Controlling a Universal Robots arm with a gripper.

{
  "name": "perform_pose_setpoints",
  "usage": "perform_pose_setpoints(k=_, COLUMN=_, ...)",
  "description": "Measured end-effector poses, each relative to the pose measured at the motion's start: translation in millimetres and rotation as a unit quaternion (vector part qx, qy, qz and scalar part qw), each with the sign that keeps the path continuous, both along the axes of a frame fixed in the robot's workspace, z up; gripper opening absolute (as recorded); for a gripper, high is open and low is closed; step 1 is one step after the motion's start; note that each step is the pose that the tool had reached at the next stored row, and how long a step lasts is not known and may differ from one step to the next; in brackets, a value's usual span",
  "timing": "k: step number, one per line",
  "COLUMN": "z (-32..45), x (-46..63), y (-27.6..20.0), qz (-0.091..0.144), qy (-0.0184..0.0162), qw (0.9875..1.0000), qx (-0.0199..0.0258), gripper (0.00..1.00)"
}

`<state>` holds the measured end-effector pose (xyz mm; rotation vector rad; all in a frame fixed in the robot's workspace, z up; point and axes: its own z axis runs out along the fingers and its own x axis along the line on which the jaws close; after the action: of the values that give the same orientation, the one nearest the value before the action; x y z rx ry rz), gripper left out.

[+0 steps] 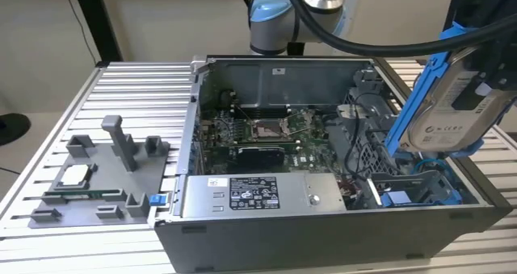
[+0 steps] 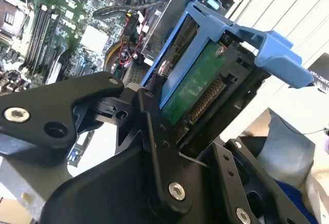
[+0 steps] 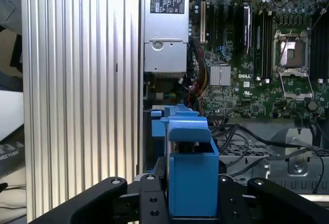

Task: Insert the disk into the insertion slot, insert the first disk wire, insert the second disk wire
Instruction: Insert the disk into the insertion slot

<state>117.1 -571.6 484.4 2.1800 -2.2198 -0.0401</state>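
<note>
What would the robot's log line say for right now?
pincer: shut on disk | disk: tilted, in air above insertion slot | insertion slot: disk not yet in

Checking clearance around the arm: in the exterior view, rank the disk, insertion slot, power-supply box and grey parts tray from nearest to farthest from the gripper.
1. The disk, clamped in the gripper.
2. The insertion slot, in the case beneath the disk.
3. The power-supply box, along the case's near wall.
4. The grey parts tray, at the exterior view's far left.
</note>
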Motion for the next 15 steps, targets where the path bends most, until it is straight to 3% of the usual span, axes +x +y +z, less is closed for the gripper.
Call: perform_pose_setpoints(k=15, z=-11.1, x=5.7, y=-1.6, qz=0.0, qy=0.0, qw=1.0, qx=0.0, gripper=0.0)
